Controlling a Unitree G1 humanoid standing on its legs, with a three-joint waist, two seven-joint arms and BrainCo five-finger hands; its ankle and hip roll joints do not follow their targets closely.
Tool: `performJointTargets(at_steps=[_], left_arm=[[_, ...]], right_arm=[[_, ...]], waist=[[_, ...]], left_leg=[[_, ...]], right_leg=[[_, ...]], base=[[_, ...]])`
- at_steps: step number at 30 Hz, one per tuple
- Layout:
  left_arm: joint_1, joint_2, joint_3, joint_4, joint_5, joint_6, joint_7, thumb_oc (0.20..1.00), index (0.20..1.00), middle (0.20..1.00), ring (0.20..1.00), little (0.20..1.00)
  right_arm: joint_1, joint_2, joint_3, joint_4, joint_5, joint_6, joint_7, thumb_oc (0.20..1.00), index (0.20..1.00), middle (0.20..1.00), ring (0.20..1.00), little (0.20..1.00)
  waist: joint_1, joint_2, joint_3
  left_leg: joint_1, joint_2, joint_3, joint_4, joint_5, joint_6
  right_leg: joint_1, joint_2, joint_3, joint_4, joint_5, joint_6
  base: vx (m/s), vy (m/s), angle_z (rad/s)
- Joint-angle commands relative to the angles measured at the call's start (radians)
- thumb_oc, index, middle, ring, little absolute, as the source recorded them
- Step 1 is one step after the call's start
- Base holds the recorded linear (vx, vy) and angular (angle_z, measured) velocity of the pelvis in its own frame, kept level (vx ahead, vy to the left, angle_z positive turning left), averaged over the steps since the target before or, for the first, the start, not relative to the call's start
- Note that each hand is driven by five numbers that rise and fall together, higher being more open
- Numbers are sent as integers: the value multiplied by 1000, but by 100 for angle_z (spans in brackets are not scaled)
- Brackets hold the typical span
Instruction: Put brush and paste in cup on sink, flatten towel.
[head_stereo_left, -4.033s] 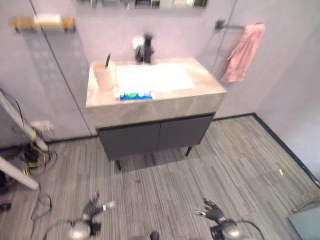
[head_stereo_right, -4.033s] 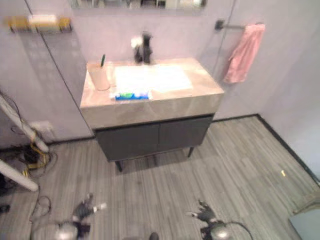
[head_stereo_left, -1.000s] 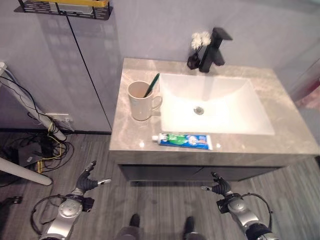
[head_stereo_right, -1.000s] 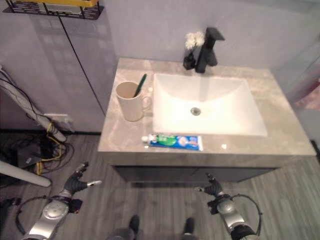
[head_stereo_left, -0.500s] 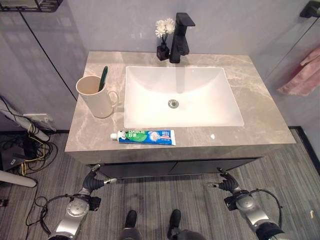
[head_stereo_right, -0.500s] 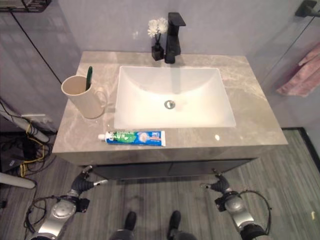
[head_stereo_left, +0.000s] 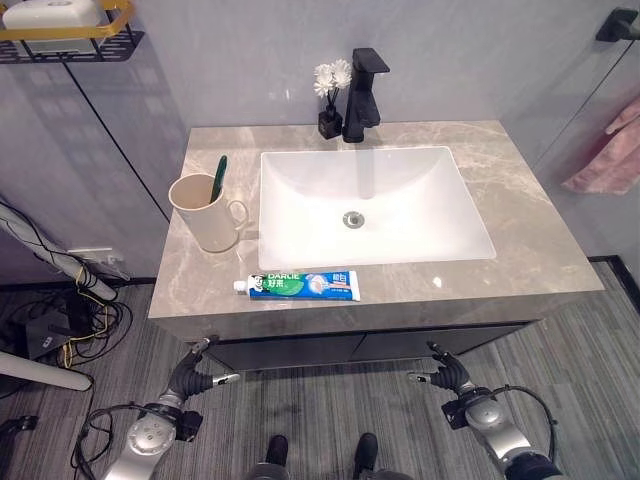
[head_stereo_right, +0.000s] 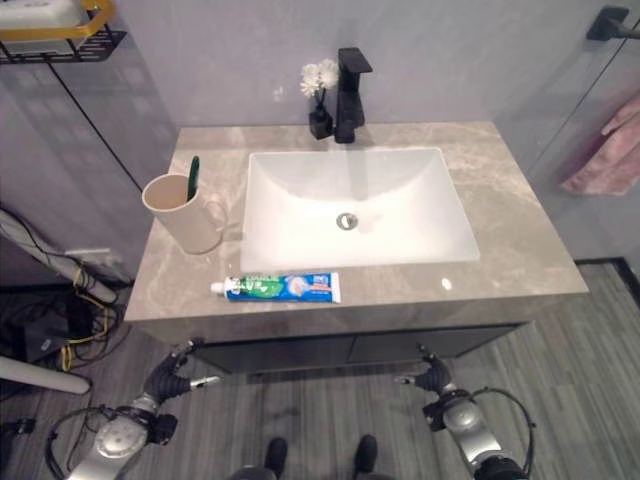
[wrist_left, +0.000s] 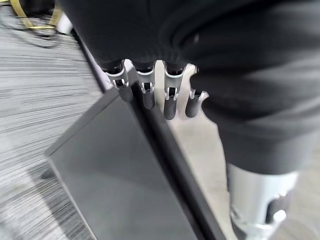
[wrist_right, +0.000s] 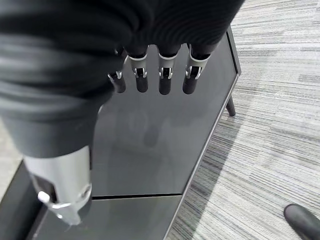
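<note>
1. Marble-grey bench carries a white sink basin. A cream mug stands left of the basin, and a green toothbrush already stands in it.
2. Blue-and-green toothpaste tube lies flat along the bench's front edge, just before the basin and near the mug, untouched.
3. Pink towel hangs at the far right, by the wall, well apart from both hands.
4. Left hand hangs low before the dark cabinet front, fingers relaxed and loosely spread, holding nothing. The right hand does likewise, fingers straight and empty.
5. Compared with half a second ago, the whole scene has shifted slightly, so the camera has moved, not the things. The yellow wall shelf is back in view at upper left.
6. Four seconds ago the bench stood far off across the floor. Now it fills the view just ahead, so the approach looks about finished.
7. Judging by this, nothing has been done with the brush yet. Mug, paste and towel remain, and the mug probably comes first, within the left hand's reach.
</note>
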Motion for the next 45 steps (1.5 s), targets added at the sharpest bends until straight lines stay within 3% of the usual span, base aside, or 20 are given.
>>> performJointTargets(at_steps=[1, 4, 9, 15, 17, 24, 28, 38, 45], left_arm=[[-32, 59, -26, -86, -58, -50, -108, 1000, 1000, 1000, 1000, 1000], [-58, 108, -79, -185, -140, -45, -161, 1000, 1000, 1000, 1000, 1000], [-144, 87, -155, -219, -179, -29, -175, 1000, 1000, 1000, 1000, 1000], [-312, 102, -200, -360, -46, -30, -181, 1000, 1000, 1000, 1000, 1000], [-386, 117, -177, -432, 63, -53, -156, 1000, 1000, 1000, 1000, 1000], [-450, 112, -113, -523, 68, -84, -98, 1000, 1000, 1000, 1000, 1000], [-443, 152, -20, -591, 51, -99, -67, 1000, 1000, 1000, 1000, 1000], [-348, 310, 114, -482, 214, -77, -51, 1000, 1000, 1000, 1000, 1000], [-339, 320, 70, -282, 263, -61, -61, 1000, 1000, 1000, 1000, 1000]], right_arm=[[-55, -32, 3, 62, 38, -29, -5, 1000, 1000, 1000, 1000, 1000], [-92, -20, 32, 156, 39, -28, -7, 1000, 1000, 1000, 1000, 1000], [-104, 11, 52, 217, 48, -26, -8, 1000, 1000, 1000, 1000, 1000], [-86, 32, 62, 223, 47, -21, 0, 1000, 1000, 1000, 1000, 1000], [-74, 42, 63, 220, 41, -18, 8, 1000, 1000, 1000, 1000, 1000], [-45, 52, 83, 225, 8, -9, 20, 1000, 1000, 1000, 1000, 1000], [-19, 49, 79, 238, -2, -5, 20, 1000, 1000, 1000, 1000, 1000], [28, 35, 43, 219, 33, -2, 43, 1000, 1000, 1000, 1000, 1000], [45, 11, 37, 175, 24, 8, 59, 1000, 1000, 1000, 1000, 1000]], waist=[[-6, -5, 0], [-13, 5, 2], [-24, 8, -4], [-44, 10, -20], [-49, 7, -26], [-58, 1, -39], [-54, 2, -48], [-48, -4, -56], [-54, -21, -46]], left_leg=[[-76, -11, -88, 0, 22, 13], [-81, -8, -95, 0, 23, 12], [-79, -8, -93, 0, 22, 11], [-66, -1, -86, 0, 14, 6], [-59, 3, -86, 0, 8, 4], [-49, 8, -75, 0, 3, 3], [-52, 10, -73, 0, 6, 0], [-54, 8, -80, 0, 7, -2], [-76, 6, -70, 0, 10, 0]], right_leg=[[-19, -56, 2, 28, -27, 89], [-27, -58, -3, 43, -31, 89], [-19, -58, -7, 35, -31, 89], [-1, -56, -6, 28, -39, 90], [6, -52, -2, 28, -45, 88], [16, -44, 13, 12, -43, 85], [18, -41, 20, 7, -46, 84], [19, -39, 24, 7, -49, 84], [-5, -43, 32, 7, -32, 93]], base=[[-26, -1, 15], [-2, -9, 11], [0, 0, 0], [17, -12, -1], [0, 0, 0], [4, -5, -3], [1, -2, -1], [0, 0, 0], [-3, 22, -1]])
